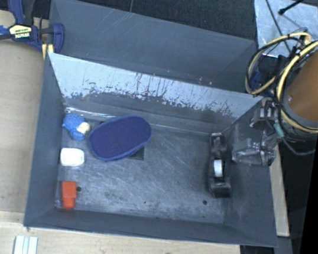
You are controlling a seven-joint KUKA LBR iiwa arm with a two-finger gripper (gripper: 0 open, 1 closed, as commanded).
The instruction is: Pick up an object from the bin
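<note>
My gripper (256,146) hangs at the bin's right wall, just right of and above a black tape dispenser (218,170) that lies lengthwise on the bin floor at the right. Nothing shows between gripper and dispenser. A large dark blue oval pad (120,137) lies left of the middle, well away from the gripper.
Along the bin's left side lie a small light blue toy (75,125), a white block (72,157) and an orange-red block (68,194). The floor between the oval pad and the tape dispenser is bare. The arm with its orange cover and cables stands over the back right corner.
</note>
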